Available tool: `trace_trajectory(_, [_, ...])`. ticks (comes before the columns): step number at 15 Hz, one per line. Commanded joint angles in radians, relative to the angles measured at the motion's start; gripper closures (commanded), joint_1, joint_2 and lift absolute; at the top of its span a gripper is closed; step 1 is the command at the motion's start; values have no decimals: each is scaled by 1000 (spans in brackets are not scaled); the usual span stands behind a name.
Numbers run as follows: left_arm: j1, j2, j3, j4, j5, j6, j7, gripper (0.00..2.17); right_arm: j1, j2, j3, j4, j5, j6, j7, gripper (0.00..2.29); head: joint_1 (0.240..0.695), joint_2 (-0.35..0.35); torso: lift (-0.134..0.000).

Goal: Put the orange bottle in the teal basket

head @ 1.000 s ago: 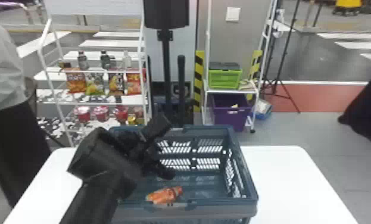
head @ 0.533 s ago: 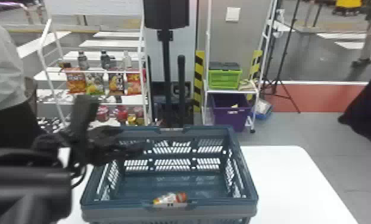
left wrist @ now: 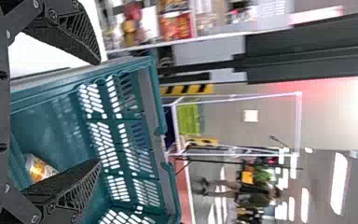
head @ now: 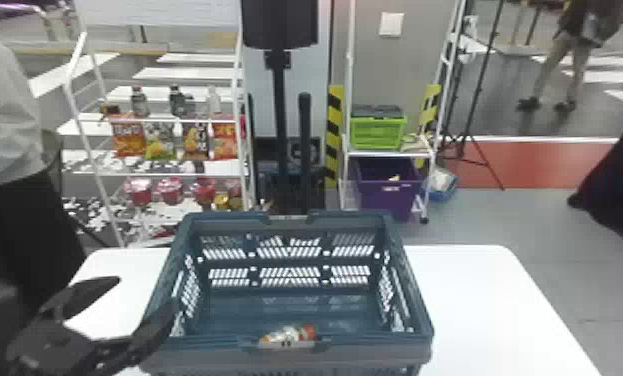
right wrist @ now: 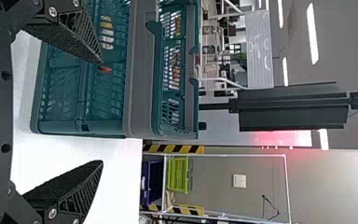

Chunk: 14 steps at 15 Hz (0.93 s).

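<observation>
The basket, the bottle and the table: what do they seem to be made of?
The basket looks like rigid moulded plastic with a slight sheen, judging by its regular slots and thick rim. The bottle is probably plastic, perhaps glass; its orange-and-white surface suggests a printed label. The table has a smooth white top, maybe laminate, given its even colour.

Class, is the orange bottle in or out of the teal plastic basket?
In: the bottle lies low within the slotted walls of the basket.
</observation>
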<state>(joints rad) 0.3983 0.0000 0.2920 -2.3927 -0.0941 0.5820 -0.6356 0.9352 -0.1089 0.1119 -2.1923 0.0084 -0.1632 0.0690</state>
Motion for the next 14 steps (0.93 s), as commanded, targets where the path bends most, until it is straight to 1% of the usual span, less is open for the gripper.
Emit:
trace_trajectory(1, [205, -3, -1, -29, 68, -303, 48, 171, -9, -32, 2, -1, -24, 0, 0, 127, 499, 0, 0])
trace_trajectory(3, [347, -3, -19, -19, 128, -506, 123, 171, -22, -60, 2, 3, -56, 0, 0, 124, 499, 0, 0])
trace_trajectory(4, [407, -3, -37, -2, 139, -592, 157, 171, -29, -72, 2, 3, -71, 0, 0, 120, 499, 0, 0])
trace_trajectory(6, [508, -3, -106, 69, 142, -776, 257, 171, -41, -92, -1, 8, -97, 0, 0, 120, 499, 0, 0])
trace_trajectory(7, [536, -3, -135, 107, 142, -856, 310, 171, -45, -103, -1, 8, -102, 0, 0, 120, 499, 0, 0])
trace_trajectory(9, [560, -3, -189, 176, 139, -948, 406, 171, -50, -118, 0, 9, -120, -3, 0, 120, 499, 0, 0])
trace_trajectory(11, [562, -3, -235, 230, 142, -991, 485, 171, -52, -132, 3, 8, -122, -3, 0, 124, 499, 0, 0])
trace_trajectory(14, [556, -3, -289, 279, 117, -997, 548, 171, -52, -143, 11, 6, -128, -3, 2, 124, 499, 0, 0])
